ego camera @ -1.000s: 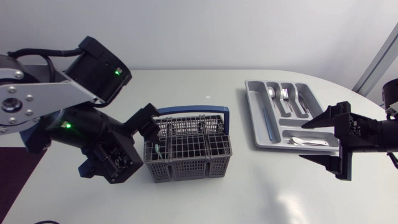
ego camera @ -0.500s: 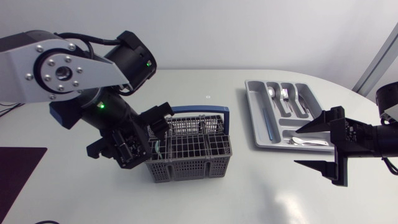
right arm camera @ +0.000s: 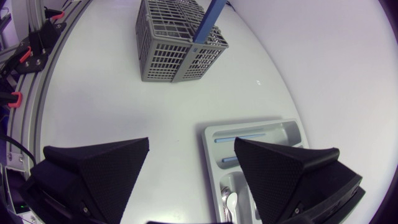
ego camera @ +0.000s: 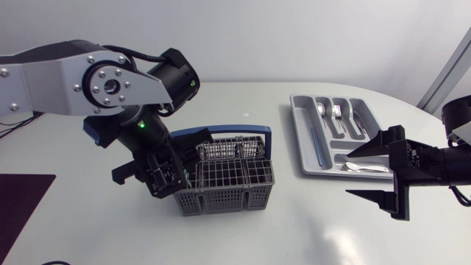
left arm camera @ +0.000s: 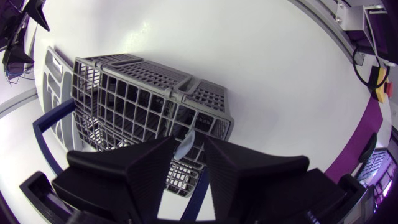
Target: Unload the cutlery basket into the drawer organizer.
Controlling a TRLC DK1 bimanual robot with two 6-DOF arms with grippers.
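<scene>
The grey wire cutlery basket [ego camera: 228, 177] with a blue handle [ego camera: 221, 132] stands in the middle of the table. My left gripper [ego camera: 179, 174] is down at its left end. In the left wrist view the fingers [left arm camera: 149, 163] stand narrowly apart around the silver tip of a utensil [left arm camera: 185, 148] that sticks up from the basket [left arm camera: 137, 93]; a small gap shows on one side. The grey drawer organizer [ego camera: 296, 118] lies at the right and holds spoons [ego camera: 329, 111]. My right gripper [ego camera: 348, 174] hangs wide open just in front of it, with nothing between its fingers.
In the right wrist view the organizer [right arm camera: 249, 127] lies just ahead of the right gripper [right arm camera: 192, 146], and the basket [right arm camera: 177, 43] stands far beyond it. Bare white tabletop lies between them. A long bluish piece [ego camera: 316, 143] rests in one organizer slot.
My left arm has swung right and brought its gripper down onto the basket's left end, its fingers narrowing around the utensil tip. The right arm has hardly moved.
</scene>
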